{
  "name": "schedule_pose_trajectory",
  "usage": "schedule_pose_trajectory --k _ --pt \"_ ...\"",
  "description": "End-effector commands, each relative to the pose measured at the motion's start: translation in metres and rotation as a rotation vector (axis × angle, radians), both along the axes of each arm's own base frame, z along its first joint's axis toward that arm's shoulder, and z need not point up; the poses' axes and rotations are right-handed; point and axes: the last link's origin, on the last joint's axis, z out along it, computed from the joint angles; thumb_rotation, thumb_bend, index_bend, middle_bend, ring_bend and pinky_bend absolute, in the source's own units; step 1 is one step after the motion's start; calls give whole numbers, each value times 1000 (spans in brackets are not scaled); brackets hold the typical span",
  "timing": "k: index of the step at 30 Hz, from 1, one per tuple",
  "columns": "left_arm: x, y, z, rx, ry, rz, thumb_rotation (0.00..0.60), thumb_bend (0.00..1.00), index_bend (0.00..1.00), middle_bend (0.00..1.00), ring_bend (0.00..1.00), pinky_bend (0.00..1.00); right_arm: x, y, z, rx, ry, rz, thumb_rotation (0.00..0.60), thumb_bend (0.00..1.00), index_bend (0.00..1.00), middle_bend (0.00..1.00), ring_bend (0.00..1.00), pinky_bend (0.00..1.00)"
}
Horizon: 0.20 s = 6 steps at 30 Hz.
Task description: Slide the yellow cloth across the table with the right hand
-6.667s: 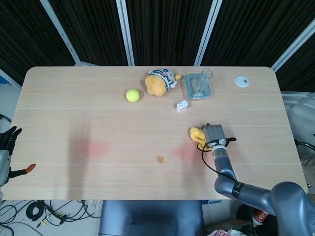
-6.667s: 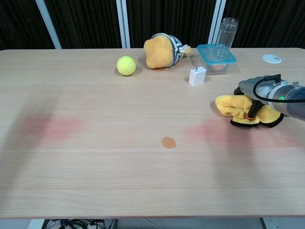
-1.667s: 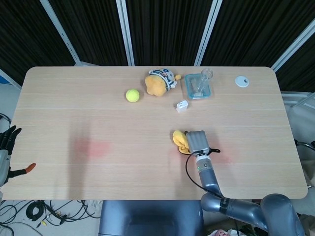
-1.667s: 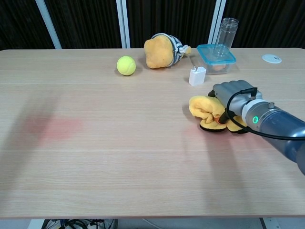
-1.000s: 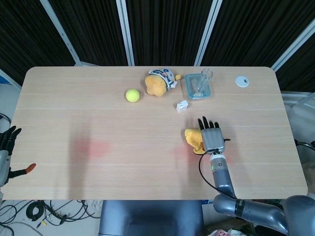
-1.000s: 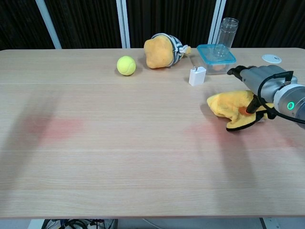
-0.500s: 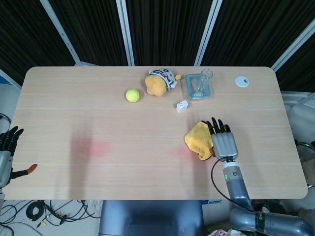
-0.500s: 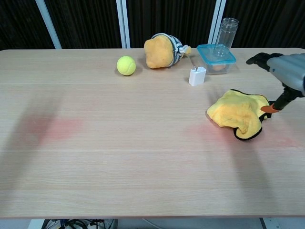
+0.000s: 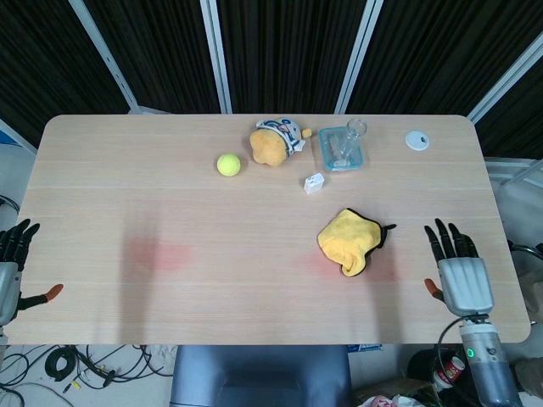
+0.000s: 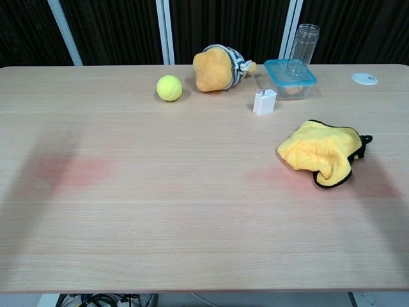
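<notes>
The yellow cloth with a dark trim lies crumpled on the table, right of centre; the chest view shows the yellow cloth too. My right hand hovers over the table's right front corner, well to the right of the cloth, fingers spread and holding nothing. It is outside the chest view. My left hand hangs off the table's left edge, fingers apart and empty.
Along the far side sit a tennis ball, an orange plush toy, a small white block, a clear lidded container with a clear bottle on it, and a white disc.
My right hand let go of the cloth and drew back right, toward the table's front corner, leaving the chest view. The cloth stays where it was released.
</notes>
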Motion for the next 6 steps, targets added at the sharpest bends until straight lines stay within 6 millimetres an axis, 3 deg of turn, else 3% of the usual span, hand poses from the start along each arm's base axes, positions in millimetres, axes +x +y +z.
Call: schedule_pose_trajectory --k 1,6 --pt "0 -1 0 4 24 -9 600 0 0 0 0 0 -24 29 31 -79 61 38 600 67 0 0 0 137" --pt "0 -3 -1 11 51 -13 600 0 0 0 0 0 -44 51 47 -147 58 58 600 56 0 0 0 134"
